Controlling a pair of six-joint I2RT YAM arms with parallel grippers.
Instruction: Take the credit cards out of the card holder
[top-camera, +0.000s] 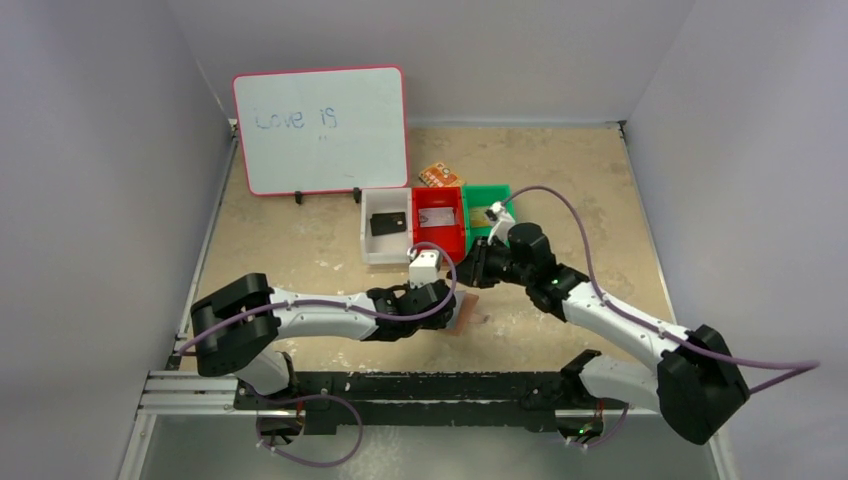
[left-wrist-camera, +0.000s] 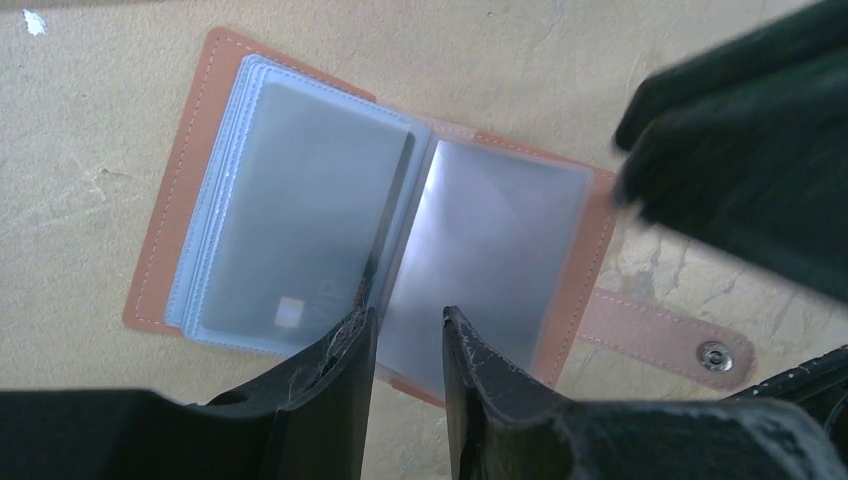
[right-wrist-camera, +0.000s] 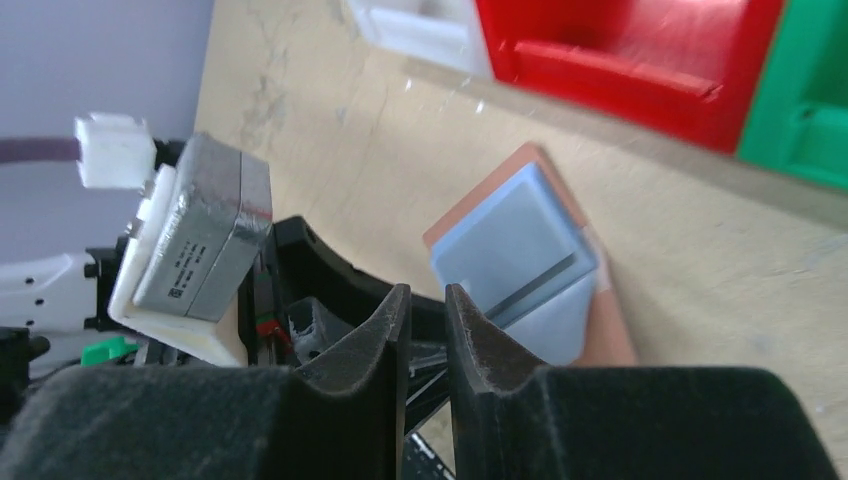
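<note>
The tan card holder (left-wrist-camera: 190, 190) lies open on the table, its pale blue frosted sleeves up and its snap tab (left-wrist-camera: 680, 340) to the right. A pale grey card (left-wrist-camera: 300, 220) shows through the left sleeve. It also shows in the right wrist view (right-wrist-camera: 520, 260) and partly in the top view (top-camera: 468, 312). My left gripper (left-wrist-camera: 410, 320) hovers over the holder's near edge at the fold, jaws slightly apart with nothing between them. My right gripper (right-wrist-camera: 427, 295) is just behind the holder, jaws nearly touching and empty; it shows dark in the left wrist view (left-wrist-camera: 750, 150).
White (top-camera: 368, 245), red (top-camera: 440, 238) and green (top-camera: 490, 189) bins stand in a row behind the holder; a black card (top-camera: 388, 223) lies in the white one. An orange patterned packet (top-camera: 437, 176) and a whiteboard (top-camera: 322, 130) stand farther back.
</note>
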